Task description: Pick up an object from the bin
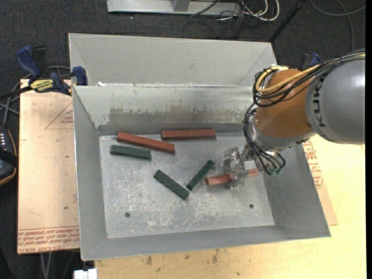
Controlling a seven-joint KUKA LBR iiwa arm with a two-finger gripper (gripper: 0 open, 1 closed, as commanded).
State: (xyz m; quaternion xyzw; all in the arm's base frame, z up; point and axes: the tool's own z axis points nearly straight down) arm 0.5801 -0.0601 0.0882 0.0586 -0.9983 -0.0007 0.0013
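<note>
Directly beneath the hand [234,168], a short reddish-brown bar [218,181] is seen lying flat on the floor of the bin [174,220], an end showing on either side. Whether the hand is clenched or released cannot be told. Just left of the hand, a dark green bar [200,175] lies tilted, near the red bar's end. A grip across the red bar's middle is advised, so the green one is left undisturbed.

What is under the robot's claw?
A short red bar lies under the gripper, on the floor of the bin. The gripper covers the bar's middle; anything else beneath is hidden.
</note>
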